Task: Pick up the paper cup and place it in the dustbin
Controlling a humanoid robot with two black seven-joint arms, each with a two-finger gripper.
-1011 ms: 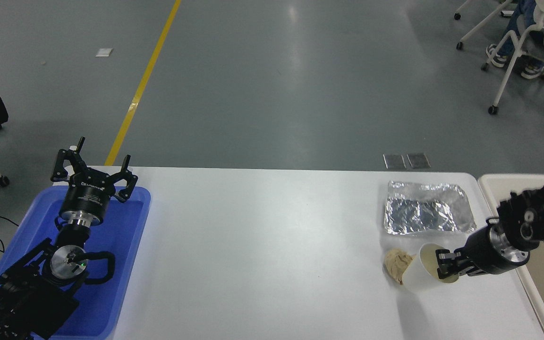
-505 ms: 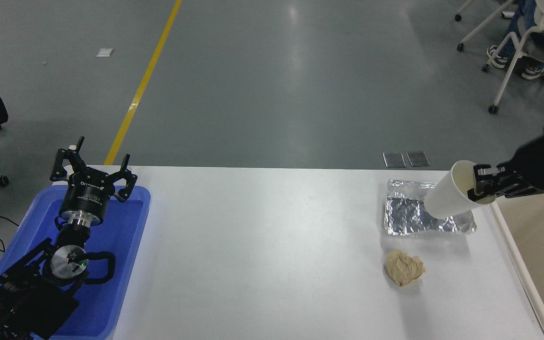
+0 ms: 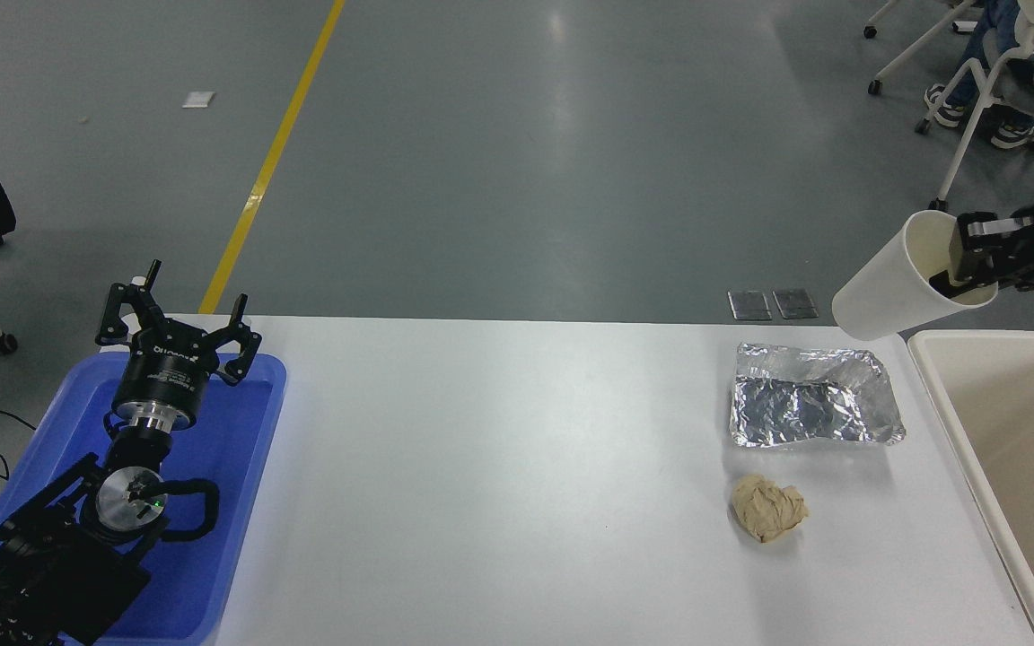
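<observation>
Paper cup held aloft at the desk's far right corner

My right end effector (image 3: 961, 269) is clamped on the rim of the paper cup (image 3: 898, 283), tilted in the air; the dustbin (image 3: 939, 395) lies just below it, a foil tray (image 3: 813, 395) down to its left. My left end effector (image 3: 178, 325) hangs spread over a blue tray (image 3: 248, 467).

Up goes the paper cup (image 3: 903, 283)! A second ago it lay low on the table beside the crumpled paper ball (image 3: 768, 508); half a second ago it hung over the foil tray (image 3: 811, 396). Now the right pincer (image 3: 964, 265), clamped on its rim, has carried it higher and farther right, tilted, above the far corner of the dustbin (image 3: 948, 408), whose inside now shows uncovered.
</observation>
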